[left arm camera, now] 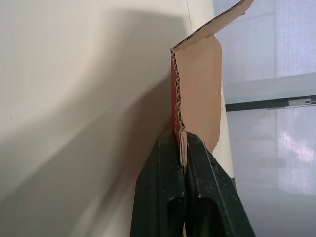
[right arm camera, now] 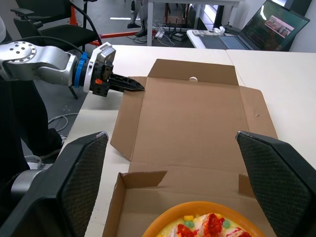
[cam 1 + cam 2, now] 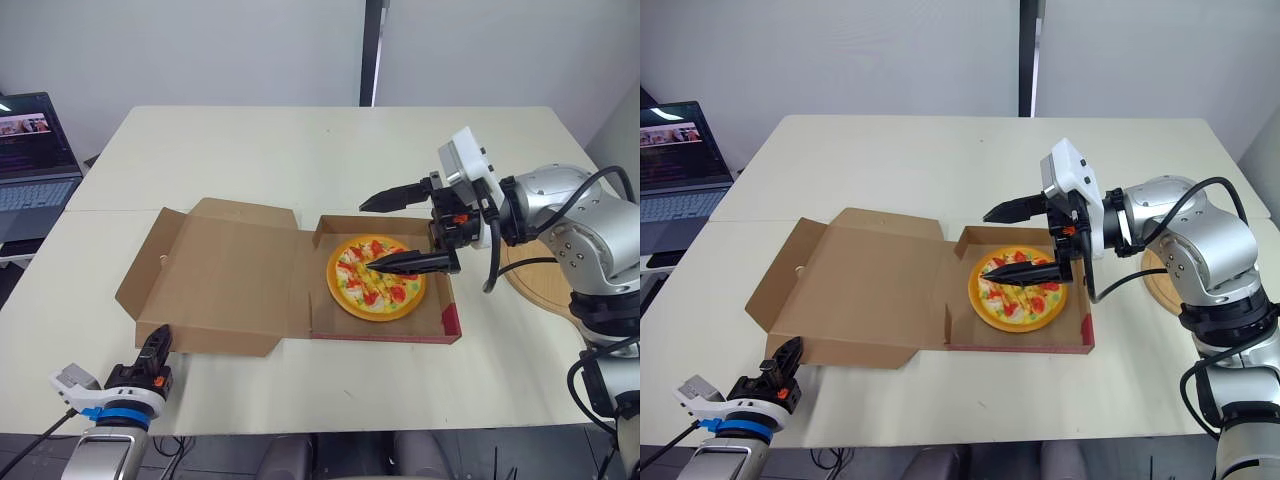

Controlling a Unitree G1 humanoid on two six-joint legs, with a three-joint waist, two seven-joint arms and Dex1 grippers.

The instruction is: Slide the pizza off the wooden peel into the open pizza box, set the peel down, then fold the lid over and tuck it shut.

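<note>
On a pale cream table in front of a white wall, an open cardboard pizza box lies spread out. An open laptop sits on a separate desk, well ahead of the left gripper and further to its left.

The right arm reaches in from the right, bent at the elbow, with its forearm pointing left across the table. The right gripper hovers over the box base with its two black fingers spread wide apart and holding nothing. One fingertip is above the pizza and the other is out past the box's back wall. The left gripper is low at the near edge of the table. Its fingers are pressed together on the cardboard edge of the lid, at the lid's near left corner.

The pizza lies directly beneath the right gripper, inside the box base. It is round with an orange rim and red, yellow and green toppings. The lid lies open and flat between the two grippers, plain brown inside. The round wooden peel rests on the table to the right of the right gripper, partly under its forearm.
</note>
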